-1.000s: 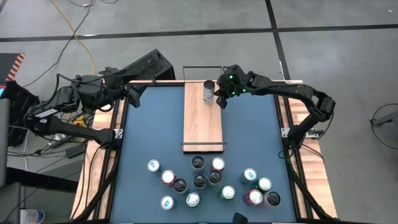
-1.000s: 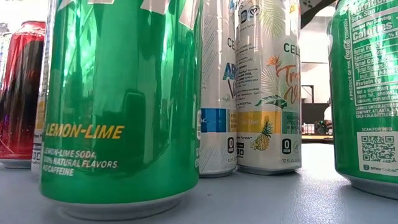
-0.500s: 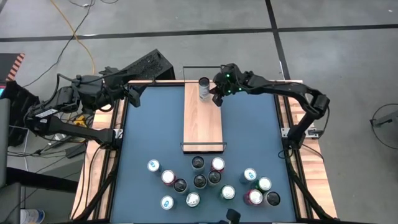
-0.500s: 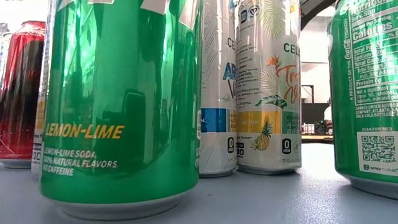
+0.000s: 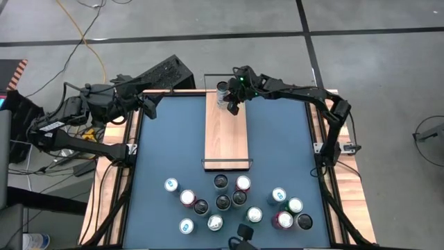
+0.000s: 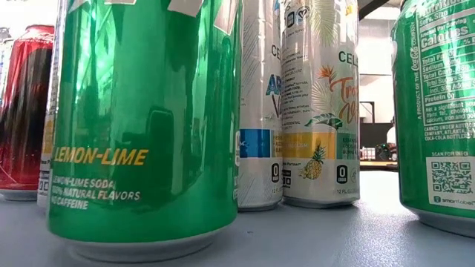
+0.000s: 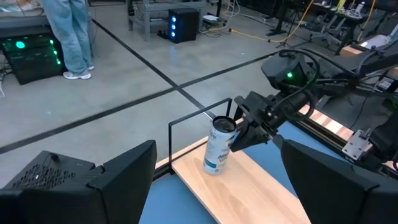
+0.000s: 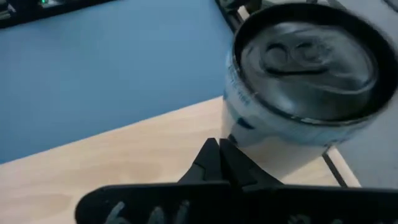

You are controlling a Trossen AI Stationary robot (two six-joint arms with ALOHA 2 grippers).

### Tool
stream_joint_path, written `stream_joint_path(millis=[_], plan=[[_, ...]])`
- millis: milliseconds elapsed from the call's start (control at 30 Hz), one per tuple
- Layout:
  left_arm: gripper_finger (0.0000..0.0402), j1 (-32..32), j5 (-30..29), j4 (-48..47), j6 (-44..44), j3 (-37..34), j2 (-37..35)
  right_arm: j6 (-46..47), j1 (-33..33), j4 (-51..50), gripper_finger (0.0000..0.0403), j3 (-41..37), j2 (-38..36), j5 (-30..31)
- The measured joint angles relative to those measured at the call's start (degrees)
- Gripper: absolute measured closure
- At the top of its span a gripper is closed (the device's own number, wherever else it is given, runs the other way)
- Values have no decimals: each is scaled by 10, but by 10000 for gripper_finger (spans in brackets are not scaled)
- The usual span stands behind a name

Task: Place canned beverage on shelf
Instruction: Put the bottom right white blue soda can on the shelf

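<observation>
Pushed farther along shelf [image 5: 225, 132] toward far wire rail [image 5: 225, 75]: white can [image 5: 223, 92], tilted, nudged by shut, empty right gripper [image 5: 233, 105]. Next: withdraw gently, avoiding toppling.

A white-and-blue can [image 7: 219, 146] stands slightly tilted at the far end of the pale wood shelf [image 5: 226, 139], near its black wire rail.
</observation>
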Motion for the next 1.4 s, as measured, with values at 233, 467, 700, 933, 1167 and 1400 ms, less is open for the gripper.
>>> stream_joint_path(millis=[233, 467, 700, 933, 1167, 1400], plan=[[70, 0, -5, 0, 0, 0, 0, -18, 7, -51, 403, 34, 9, -7], [70, 0, -5, -1, 3, 0, 0, -47, -1, -129, 403, 32, -15, 1], [70, 0, -5, -2, 3, 0, 0, -37, -28, -102, 403, 33, -14, 31], [70, 0, -6, -14, 2, 0, 0, -21, -29, -72, 403, 32, -1, 17], [70, 0, -11, -15, 1, 0, 0, -21, -21, -42, 403, 31, 4, 16], [70, 0, -15, -15, 0, 0, 0, -6, -34, -10, 403, 31, 4, 16]])
